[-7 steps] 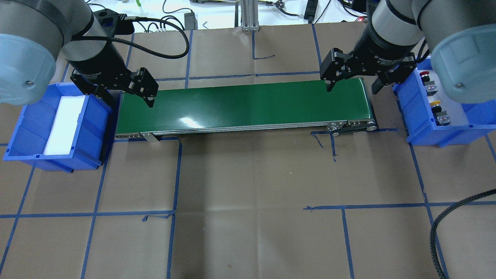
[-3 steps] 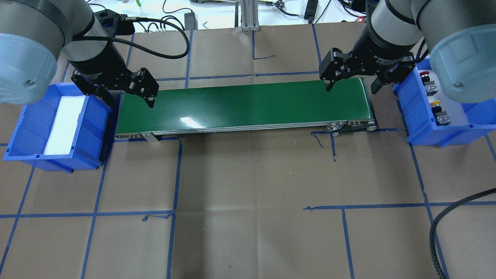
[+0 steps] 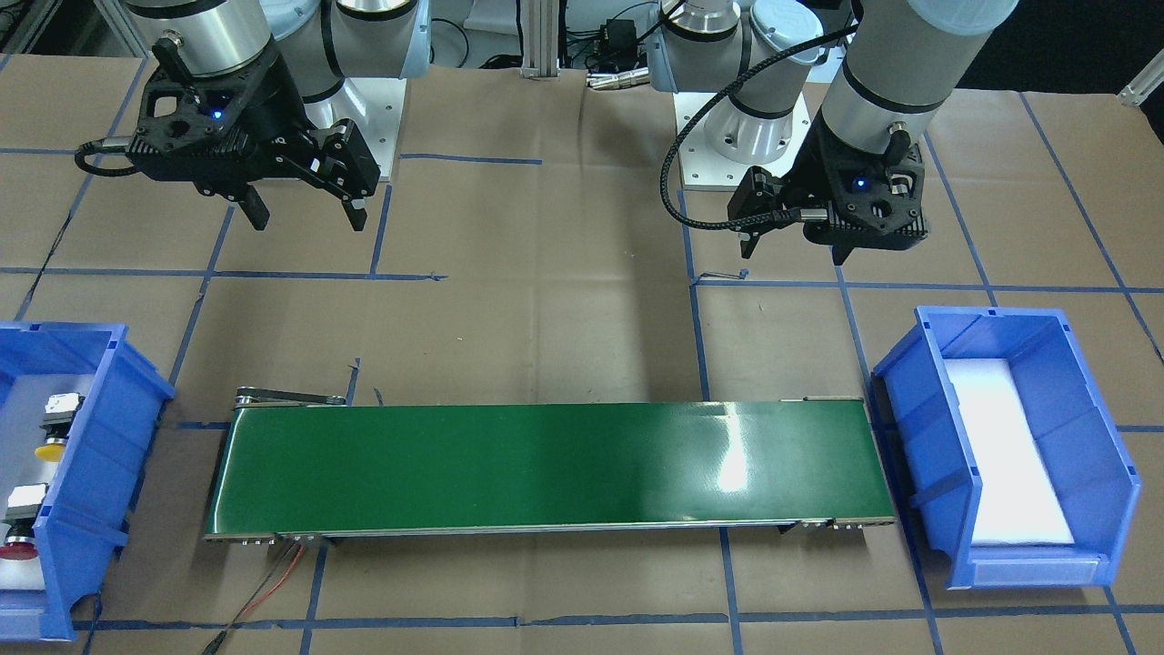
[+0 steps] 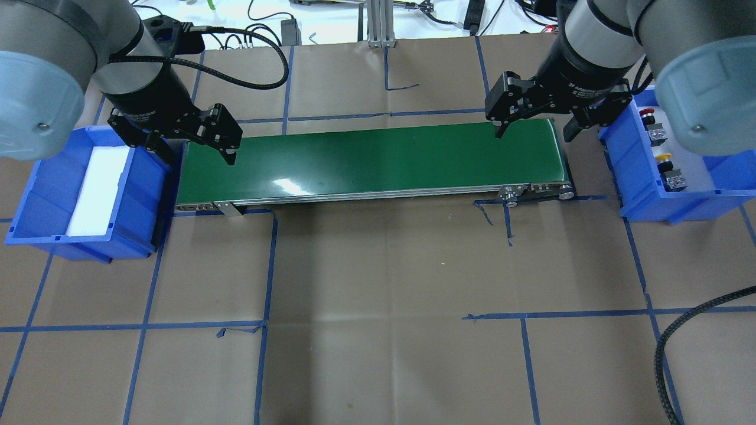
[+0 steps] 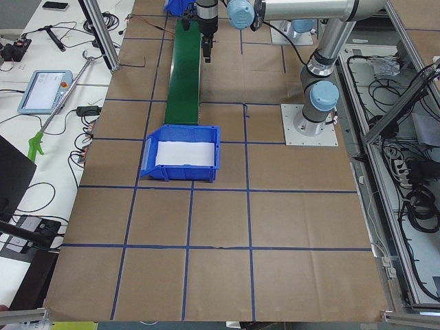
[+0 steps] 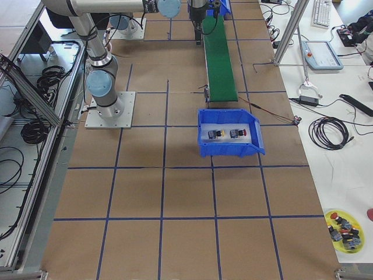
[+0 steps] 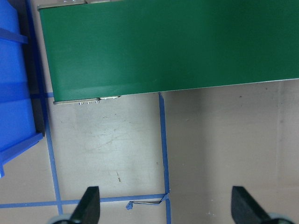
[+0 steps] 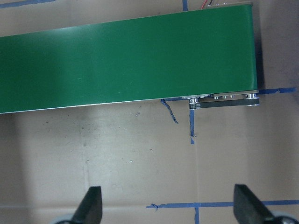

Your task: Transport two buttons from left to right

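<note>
The yellow button (image 4: 665, 157) and the red button (image 4: 648, 111) lie in the blue bin (image 4: 679, 209) at the table's right end. They also show in the front view, yellow (image 3: 50, 449) and red (image 3: 18, 548), and in the right side view (image 6: 226, 134). My right gripper (image 4: 534, 133) (image 3: 307, 218) hangs open and empty above the belt's right end, apart from the bin. My left gripper (image 4: 198, 149) (image 3: 794, 251) hangs open and empty above the belt's left end. The wrist views show both pairs of fingers spread wide with nothing between them, left (image 7: 166, 207) and right (image 8: 169, 207).
A green conveyor belt (image 4: 372, 162) lies between the two bins. The blue bin at the left end (image 4: 53, 236) holds only a white foam pad (image 4: 97, 189). Brown paper with blue tape lines covers the table. A black cable (image 4: 679, 330) lies at the front right.
Both grippers are where they were and stay open. The buttons and the bins have not moved.
</note>
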